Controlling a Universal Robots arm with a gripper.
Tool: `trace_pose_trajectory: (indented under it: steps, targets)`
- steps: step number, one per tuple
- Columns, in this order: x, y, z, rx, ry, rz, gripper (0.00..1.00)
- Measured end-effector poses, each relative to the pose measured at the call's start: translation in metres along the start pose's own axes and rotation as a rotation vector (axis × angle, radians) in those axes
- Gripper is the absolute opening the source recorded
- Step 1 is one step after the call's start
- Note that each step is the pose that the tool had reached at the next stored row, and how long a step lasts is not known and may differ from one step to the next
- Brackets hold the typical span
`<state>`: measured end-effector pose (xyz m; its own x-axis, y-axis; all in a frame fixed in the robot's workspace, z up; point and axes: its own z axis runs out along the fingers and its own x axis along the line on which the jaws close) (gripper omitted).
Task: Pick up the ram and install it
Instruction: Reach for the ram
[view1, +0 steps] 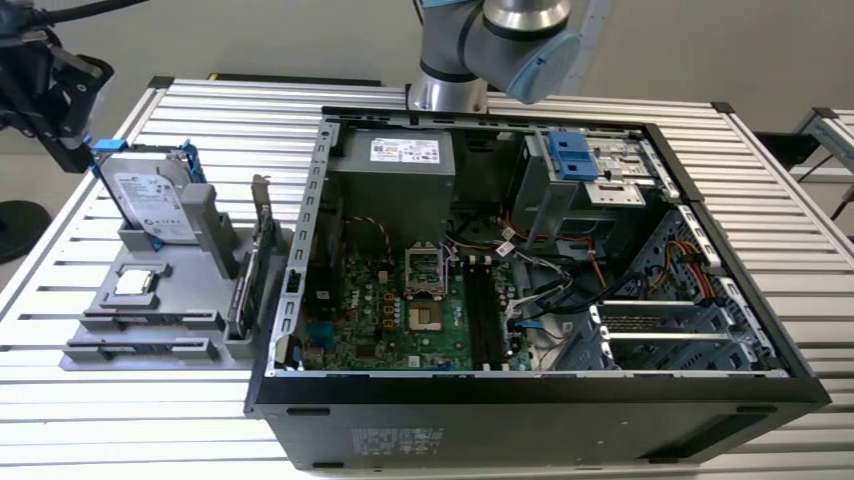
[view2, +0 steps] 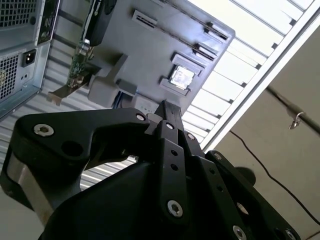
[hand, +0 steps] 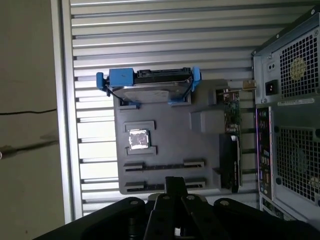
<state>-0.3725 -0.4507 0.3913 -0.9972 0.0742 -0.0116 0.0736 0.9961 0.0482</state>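
The ram is in view on the parts holder. My black gripper (view1: 64, 150) hangs at the exterior view's far left, above the table edge beside the grey parts holder (view1: 100, 300). In both wrist views its fingers (view2: 167, 112) (hand: 175, 185) are pressed together, shut, with nothing seen between them. The holder's two long narrow slots (hand: 165, 164) each hold a thin dark ram stick. The motherboard's dark memory slots (view1: 483, 315) lie inside the open computer case (view1: 534, 390); I cannot tell whether a stick sits in them.
On the holder stand a silver hard drive with blue rails (view1: 147, 200), a square processor chip (view1: 136, 282) and an upright green card with a metal bracket (view1: 260, 250). The slatted metal table (view1: 774, 200) carries everything. The arm's base (view1: 481, 40) rises behind the case.
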Motion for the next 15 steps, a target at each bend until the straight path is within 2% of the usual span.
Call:
trace_pose_trajectory:
  steps: [15]
  targets:
    - [-0.0013,-0.0179,-0.0008,0.0001,0.0008,0.0,0.0]
